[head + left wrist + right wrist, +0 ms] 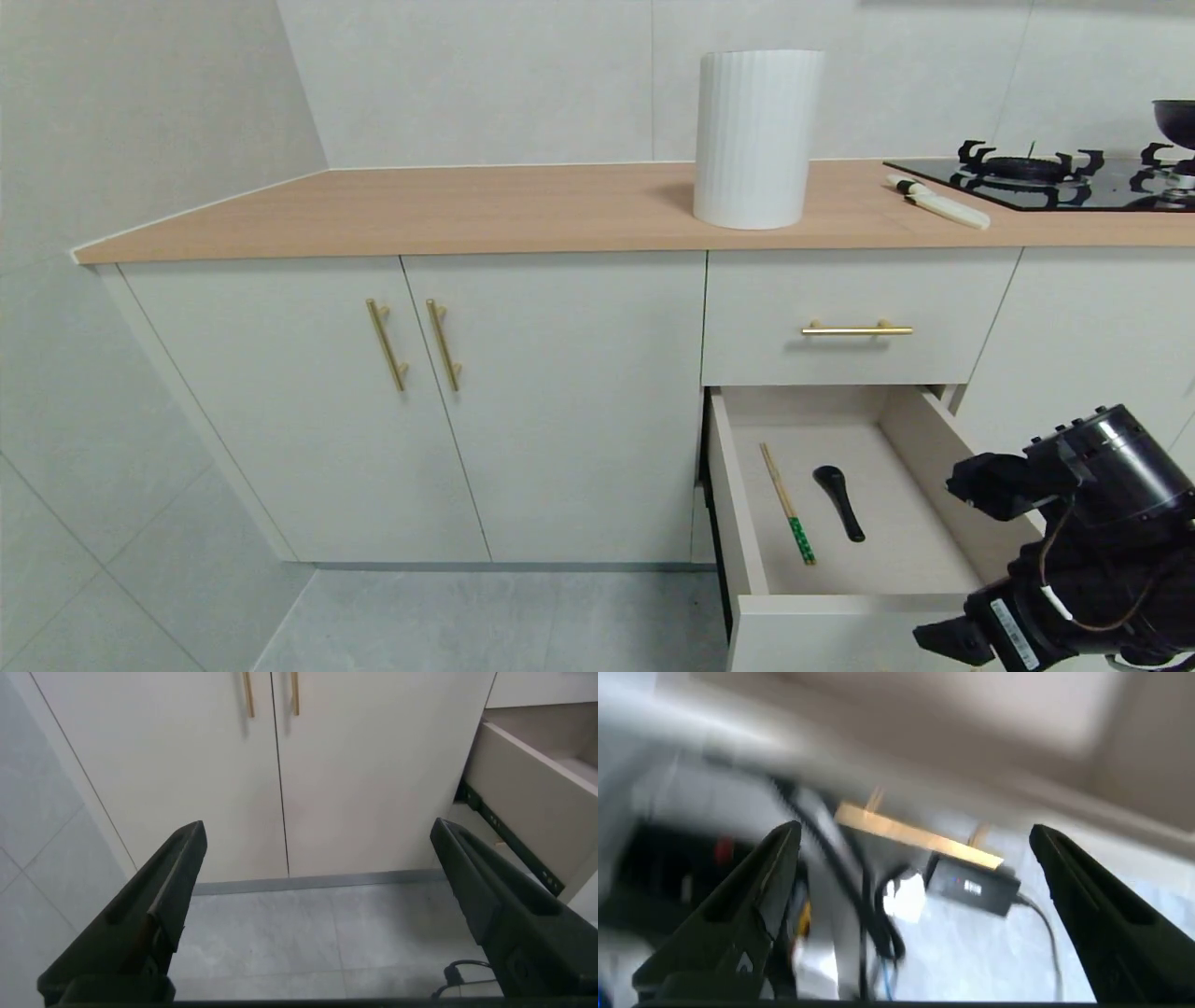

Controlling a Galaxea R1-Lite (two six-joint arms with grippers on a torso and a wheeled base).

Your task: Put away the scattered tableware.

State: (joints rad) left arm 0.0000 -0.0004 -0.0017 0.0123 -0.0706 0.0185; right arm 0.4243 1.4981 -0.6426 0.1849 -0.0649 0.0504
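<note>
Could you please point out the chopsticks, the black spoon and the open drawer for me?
chopsticks [786,504]: head view, wooden shaft.
black spoon [845,511]: head view, handle.
drawer [901,532]: head view, bare floor.

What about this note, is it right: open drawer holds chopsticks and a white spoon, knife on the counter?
The spoon is black, not white, as the head view shows. The rest stands: the open drawer holds it and the chopsticks, and the knife lies on the counter.

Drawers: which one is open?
The bottom drawer is pulled out, with chopsticks and a black spoon lying inside. The top drawer, with its gold handle, is shut.
</note>
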